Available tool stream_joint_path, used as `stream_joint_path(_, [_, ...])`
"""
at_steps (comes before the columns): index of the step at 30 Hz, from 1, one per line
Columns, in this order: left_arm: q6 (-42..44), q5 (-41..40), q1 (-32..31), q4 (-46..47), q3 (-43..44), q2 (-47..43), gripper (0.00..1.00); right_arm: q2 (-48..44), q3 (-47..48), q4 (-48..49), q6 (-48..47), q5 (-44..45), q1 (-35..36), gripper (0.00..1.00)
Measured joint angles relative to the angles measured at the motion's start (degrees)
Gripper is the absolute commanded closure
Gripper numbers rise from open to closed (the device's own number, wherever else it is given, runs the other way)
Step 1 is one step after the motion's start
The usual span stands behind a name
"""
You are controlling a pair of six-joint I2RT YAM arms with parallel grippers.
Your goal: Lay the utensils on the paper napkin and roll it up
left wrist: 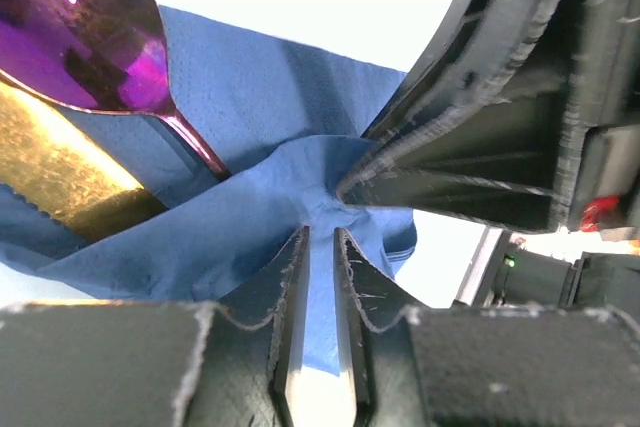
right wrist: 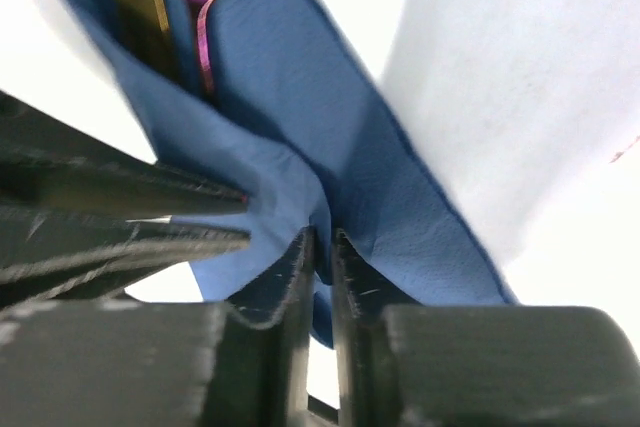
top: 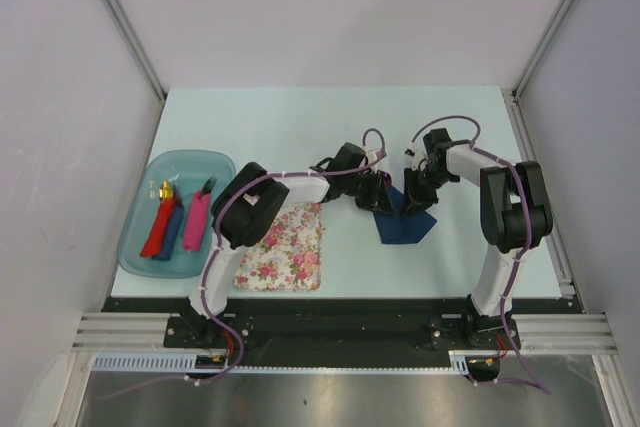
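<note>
Napkin (top: pixel 410 228) at mid bench (top: pixel 280 127), left end effector (left wrist: pixel 320 235) slightly open and right end effector (right wrist: pixel 322 239) pinched tight on its bunched paper, purple spoon (left wrist: pixel 90 37) and gold utensil (left wrist: pixel 60 162) seemingly inside the fold.

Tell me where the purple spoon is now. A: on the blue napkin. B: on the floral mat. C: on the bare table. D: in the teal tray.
A: the spoon lies on the napkin, beside the gold utensil.
</note>
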Motion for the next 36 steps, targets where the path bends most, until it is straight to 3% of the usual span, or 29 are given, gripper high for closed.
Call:
stream_joint_path(2, [0.46, -0.61, -0.13, -1.09, 0.68, 0.0, 0.71, 0.42, -0.02, 0.42, -0.33, 1.29, 0.15, 1.0])
stream_joint_path(7, [3.5, -3.5, -0.63, -5.6, 4.37, 0.0, 0.67, 0.61, -0.04, 0.46, -0.33, 1.92, 0.35, 1.0])
stream_joint_path(15, [12.0, -8.22, -0.72, -13.73, 13.33, -0.35, 0.73, 0.61, -0.04, 0.48, -0.17, 2.34, 0.57, 1.0])
stream_joint_path(36, [14.16, -8.17, -2.99, -18.82, 13.57, -0.55, 0.72, -0.92, -1.92, 2.38, 3.26, 3.19, 0.31, 1.0])
